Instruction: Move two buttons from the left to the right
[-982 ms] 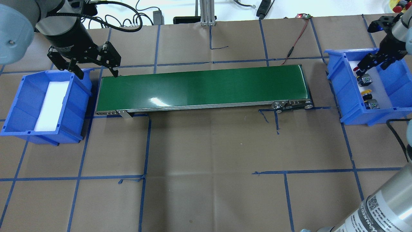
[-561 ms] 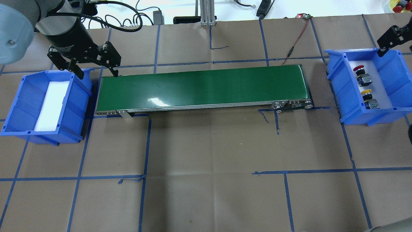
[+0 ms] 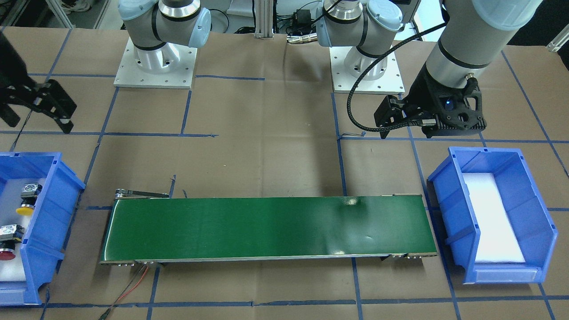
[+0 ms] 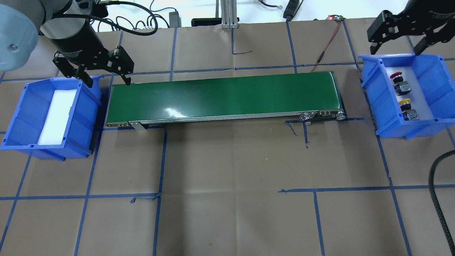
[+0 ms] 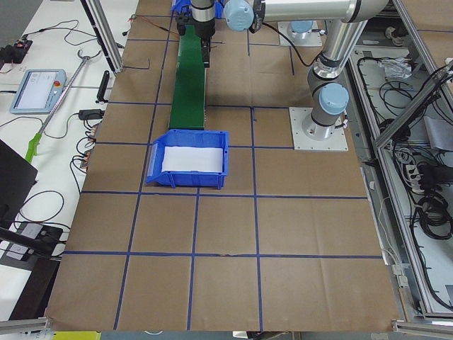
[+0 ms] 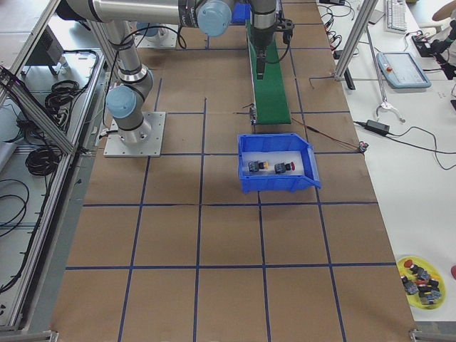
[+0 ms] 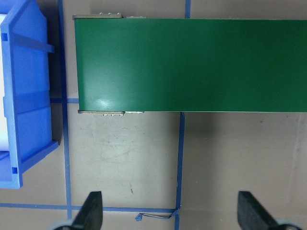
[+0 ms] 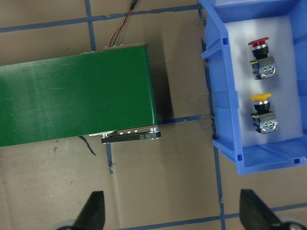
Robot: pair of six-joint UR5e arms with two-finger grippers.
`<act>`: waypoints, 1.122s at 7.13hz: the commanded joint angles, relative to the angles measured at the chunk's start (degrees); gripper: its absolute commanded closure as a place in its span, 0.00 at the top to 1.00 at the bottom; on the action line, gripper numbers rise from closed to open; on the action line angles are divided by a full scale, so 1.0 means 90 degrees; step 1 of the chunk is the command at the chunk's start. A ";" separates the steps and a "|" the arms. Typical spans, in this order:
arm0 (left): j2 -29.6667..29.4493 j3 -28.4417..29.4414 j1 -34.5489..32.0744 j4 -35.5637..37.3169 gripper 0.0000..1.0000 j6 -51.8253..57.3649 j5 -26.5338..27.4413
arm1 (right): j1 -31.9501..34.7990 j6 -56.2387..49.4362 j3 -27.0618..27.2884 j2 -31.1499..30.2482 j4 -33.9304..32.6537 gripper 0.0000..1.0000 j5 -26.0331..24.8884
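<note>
The red-capped button (image 4: 396,75) and the yellow-capped button (image 4: 404,103) lie on white foam in the blue right bin (image 4: 369,71). They also show in the right wrist view, red (image 8: 259,44) and yellow (image 8: 261,97). My right gripper (image 4: 395,49) is open and empty, raised above the bin's far rim. My left gripper (image 4: 107,82) is open and empty, hanging between the left blue bin (image 4: 21,106) and the left end of the green conveyor belt (image 4: 224,96). The left bin holds only white foam.
A red-black wire (image 4: 325,46) runs from the belt's right end to the table's back edge. A black cable (image 4: 435,185) hangs at the front right. A yellow dish of spare buttons (image 6: 420,274) sits near a table corner in the exterior right view.
My right gripper has risen out of the right bin, away from the red button, and now hangs above the bin's far rim. Both buttons stayed in the bin. The left arm has not moved.
</note>
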 commanded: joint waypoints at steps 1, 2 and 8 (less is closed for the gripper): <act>-0.0005 0.0000 -0.0002 0.0000 1.00 0.0000 0.0000 | 0.0427 0.0735 0.0300 -0.0278 0.0077 0.99 0.0013; -0.0005 0.0000 -0.0002 0.0000 1.00 0.0000 0.0000 | 0.0651 0.1076 0.0573 -0.0443 0.0067 0.99 0.0042; -0.0015 0.0010 -0.0002 0.0000 1.00 0.0000 0.0000 | 0.1424 0.1578 0.1103 -0.0562 -0.0382 0.99 0.0052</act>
